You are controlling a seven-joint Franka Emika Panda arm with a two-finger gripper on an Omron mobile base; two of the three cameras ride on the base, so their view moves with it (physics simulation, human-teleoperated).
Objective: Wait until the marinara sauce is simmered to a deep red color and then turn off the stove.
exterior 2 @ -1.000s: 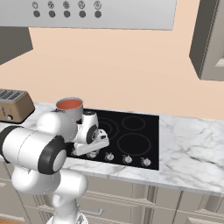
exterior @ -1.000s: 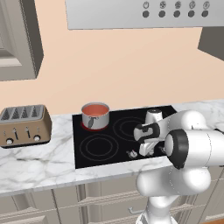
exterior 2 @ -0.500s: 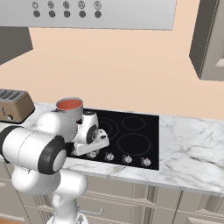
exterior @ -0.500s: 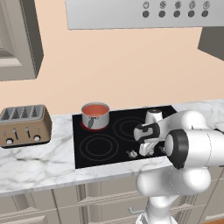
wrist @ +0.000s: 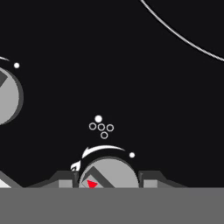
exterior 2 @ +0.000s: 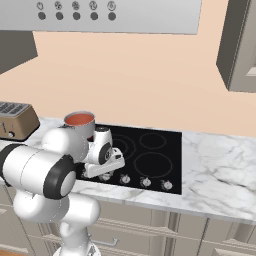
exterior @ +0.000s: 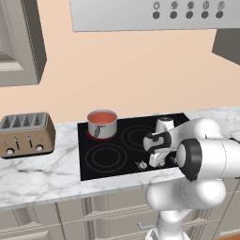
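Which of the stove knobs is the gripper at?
The knob between the gripper fingertips, showing a red mark; the other knob lies apart, far left.

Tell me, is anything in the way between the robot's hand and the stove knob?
Nothing visible is. In the hand view the silver knob sits right between the gripper tips on the bare black stove. The saucepan of marinara sauce stands far back.

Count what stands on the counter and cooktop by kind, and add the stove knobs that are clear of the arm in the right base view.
Saucepans: 1
Toasters: 1
Knobs clear of the arm: 3
Total: 5
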